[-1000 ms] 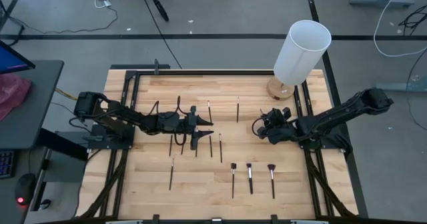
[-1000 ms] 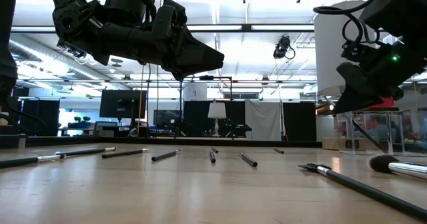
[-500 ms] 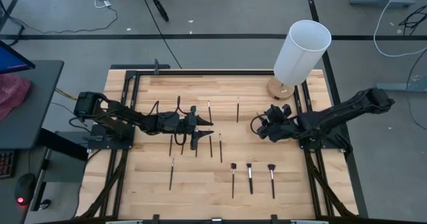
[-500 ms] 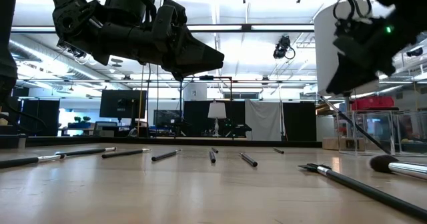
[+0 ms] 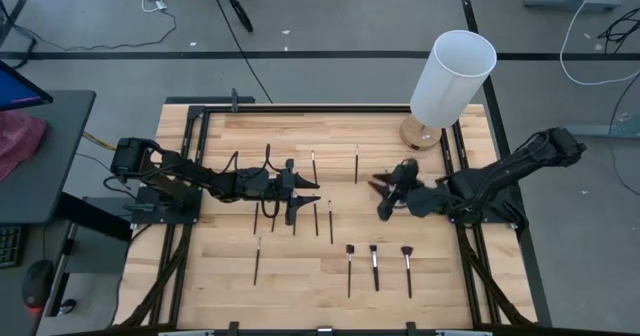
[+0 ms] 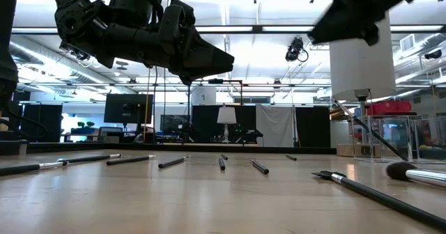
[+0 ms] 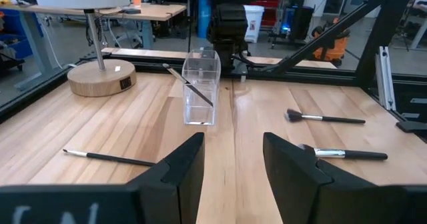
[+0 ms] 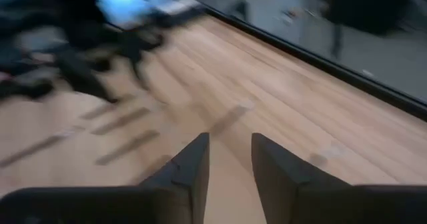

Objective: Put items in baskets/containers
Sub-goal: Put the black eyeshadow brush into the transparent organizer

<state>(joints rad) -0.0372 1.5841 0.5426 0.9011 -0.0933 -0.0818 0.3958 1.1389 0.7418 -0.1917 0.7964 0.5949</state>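
Several thin dark brushes (image 5: 316, 219) lie flat on the wooden table, three with wider heads near the table's near edge (image 5: 374, 266). The clear holder (image 7: 200, 87) stands upright right of the table's middle, with one brush (image 7: 190, 84) leaning inside it. This holder also shows in the low view (image 6: 387, 136). My left gripper (image 5: 312, 191) (image 7: 233, 164) hovers open and empty over the brushes left of centre, pointing at the holder. My right gripper (image 5: 379, 199) (image 8: 230, 157) is open and empty, raised above the table near the holder (image 6: 320, 32).
A tall white cylinder on a round wooden base (image 5: 450, 76) stands at the table's far right corner. A black frame (image 5: 190, 156) runs around the tabletop. The room with desks and equipment shows beyond the far edge.
My right gripper has risen from just above the clear holder and swung toward the table's left. The brush in the holder stays leaning where it was.
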